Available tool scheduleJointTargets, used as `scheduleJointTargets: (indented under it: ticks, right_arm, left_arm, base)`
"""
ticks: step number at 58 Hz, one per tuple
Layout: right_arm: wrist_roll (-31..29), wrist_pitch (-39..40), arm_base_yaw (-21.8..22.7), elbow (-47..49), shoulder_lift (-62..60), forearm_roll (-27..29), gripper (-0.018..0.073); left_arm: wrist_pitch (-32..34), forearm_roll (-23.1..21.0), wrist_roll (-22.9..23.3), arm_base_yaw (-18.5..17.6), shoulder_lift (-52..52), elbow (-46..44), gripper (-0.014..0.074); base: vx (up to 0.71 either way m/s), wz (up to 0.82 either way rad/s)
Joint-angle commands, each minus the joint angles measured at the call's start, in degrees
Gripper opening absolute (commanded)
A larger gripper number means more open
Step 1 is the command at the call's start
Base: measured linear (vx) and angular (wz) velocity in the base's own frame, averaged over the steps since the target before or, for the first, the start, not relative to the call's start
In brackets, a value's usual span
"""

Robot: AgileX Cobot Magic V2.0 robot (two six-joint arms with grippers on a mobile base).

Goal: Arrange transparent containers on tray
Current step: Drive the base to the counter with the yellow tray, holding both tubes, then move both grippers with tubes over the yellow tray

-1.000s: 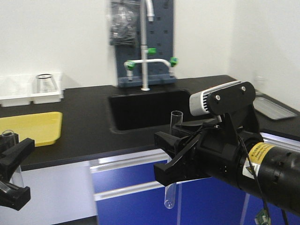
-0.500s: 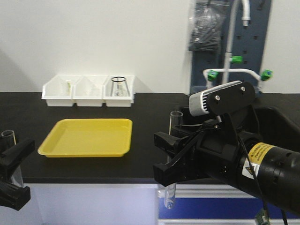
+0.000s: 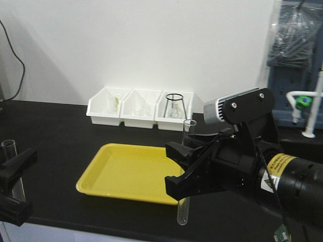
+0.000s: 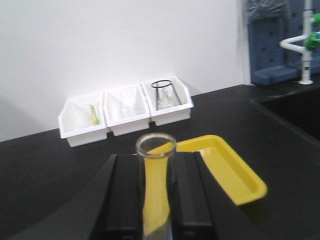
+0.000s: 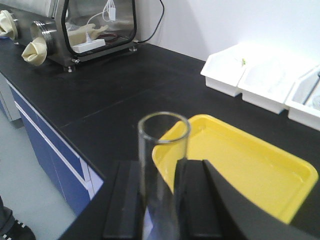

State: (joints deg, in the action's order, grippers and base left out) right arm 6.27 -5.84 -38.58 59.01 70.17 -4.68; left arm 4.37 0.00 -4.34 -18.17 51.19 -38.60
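- Front view, change: the yellow tray (image 3: pixel 122 171) has shifted from the left-centre of the frame to the lower centre. The white bins (image 3: pixel 137 108) have moved with it, and the tap (image 3: pixel 309 107) has slid to the right edge. Both arms sit at the same spots in the frame as before, so I judge that the base turned, not the arms.
- Front view, right side: the right gripper (image 3: pixel 177 169) is closed on a test tube (image 3: pixel 182 213), which stands upright in front of the tray's near right corner. Its rounded end hangs below the jaws.
- Front view, lower left: the left gripper (image 3: pixel 15 184) carries a second test tube (image 3: pixel 9 147), well left of the tray.
- Left wrist view: the left gripper (image 4: pixel 156 200) has its pads pressed on both sides of its test tube (image 4: pixel 156 150), rim uppermost. The tray (image 4: pixel 239 176) lies ahead to the right, with the bins (image 4: pixel 125 111) in the upper centre.
- Right wrist view: the right tube (image 5: pixel 161 165) is clamped upright in the lower centre. The tray (image 5: pixel 240 165) lies just beyond, and a glove box (image 5: pixel 85 22) sits at the upper left.
- Judgement: this is the carrying step, and no tube lies on the tray yet.
- Advice: bring one arm over the tray floor at a time and tilt the tube flat. Lower it until the glass nearly rests, then open. Lay the tubes parallel, since round glass rolls.
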Motion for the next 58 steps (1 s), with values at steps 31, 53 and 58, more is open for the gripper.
scheduleJointTargets:
  ticks: [31, 53, 58]
  right_arm:
    - [-0.51, 4.76, 0.16, 2.21, -1.72, -0.32, -0.0008]
    - [-0.51, 4.76, 0.16, 2.21, -1.72, -0.32, -0.0008]
    - [-0.51, 4.76, 0.16, 2.21, -1.72, -0.32, -0.0008]
  left_arm:
    - [5.03, -0.54, 0.21, -0.11, -0.63, -2.18, -0.0007]
    - [5.03, -0.54, 0.21, -0.11, -0.63, -2.18, -0.0007]
    - [5.03, -0.54, 0.21, -0.11, -0.63, -2.18, -0.0007]
  base:
    - [0.34, 0.10]
    - [0.23, -0.24]
    - [0.14, -0.22]
